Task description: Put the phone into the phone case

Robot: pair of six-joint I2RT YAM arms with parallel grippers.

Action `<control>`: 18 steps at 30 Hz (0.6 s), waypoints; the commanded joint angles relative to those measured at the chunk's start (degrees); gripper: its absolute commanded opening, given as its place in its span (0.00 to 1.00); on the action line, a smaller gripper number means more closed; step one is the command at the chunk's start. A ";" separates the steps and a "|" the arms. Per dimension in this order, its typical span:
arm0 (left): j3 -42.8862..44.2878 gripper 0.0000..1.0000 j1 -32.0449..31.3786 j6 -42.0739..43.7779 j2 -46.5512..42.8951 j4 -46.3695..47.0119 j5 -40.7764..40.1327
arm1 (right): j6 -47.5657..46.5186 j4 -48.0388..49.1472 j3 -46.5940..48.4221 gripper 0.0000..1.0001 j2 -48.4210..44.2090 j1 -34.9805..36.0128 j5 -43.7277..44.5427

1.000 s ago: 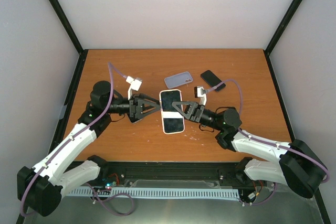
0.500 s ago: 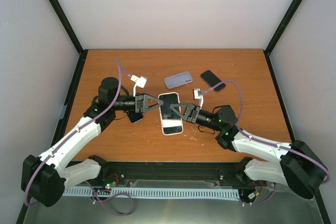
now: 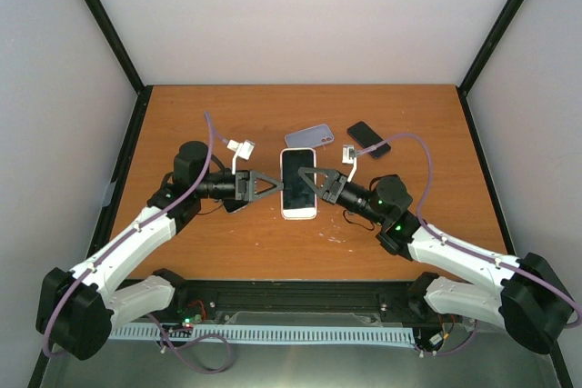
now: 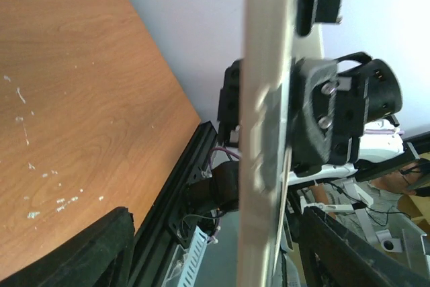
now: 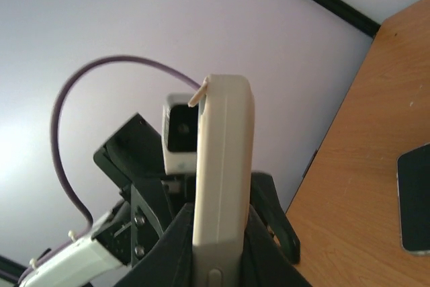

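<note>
A white phone (image 3: 298, 186) with a dark screen hangs flat above the table's middle, between my two grippers. My right gripper (image 3: 309, 183) is shut on its right edge; in the right wrist view the phone (image 5: 222, 152) stands edge-on, pinched between the fingers (image 5: 173, 247). My left gripper (image 3: 273, 186) is at the phone's left edge. In the left wrist view its fingers (image 4: 94, 250) stand wide apart, clear of the edge-on phone (image 4: 269, 99). The translucent lavender phone case (image 3: 309, 136) lies on the table just behind the phone.
A black phone (image 3: 368, 139) lies at the back right of the case. Another dark flat object (image 3: 235, 204) lies under my left wrist and also shows in the right wrist view (image 5: 416, 199). The wooden table (image 3: 182, 124) is walled on three sides.
The phone has sunk slightly and shifted toward the back, now squared up, carried by my right gripper. My left gripper has moved down, still at the phone's left edge.
</note>
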 commanded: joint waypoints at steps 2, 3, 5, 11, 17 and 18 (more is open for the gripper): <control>-1.87 0.70 -1.64 -2.84 -0.03 5.02 1.28 | -0.52 1.75 4.44 0.09 0.09 0.11 4.94; -1.80 0.70 -2.14 -2.83 0.48 5.08 1.10 | -0.51 1.76 4.83 0.09 0.58 0.11 5.15; -1.58 0.66 -2.73 -2.84 1.54 5.44 1.22 | -0.27 1.78 5.23 0.09 1.49 0.11 5.55; 0.28 0.17 -2.81 -0.41 1.98 1.14 -1.69 | -0.16 0.77 5.15 0.09 2.03 0.09 6.79; 2.56 0.02 -2.81 2.41 2.11 -6.40 -7.19 | -1.26 -1.55 4.87 0.09 2.38 0.11 7.72; 3.03 0.01 -2.81 2.64 2.27 -7.39 -7.94 | -1.35 -1.58 4.76 0.09 2.62 0.11 7.82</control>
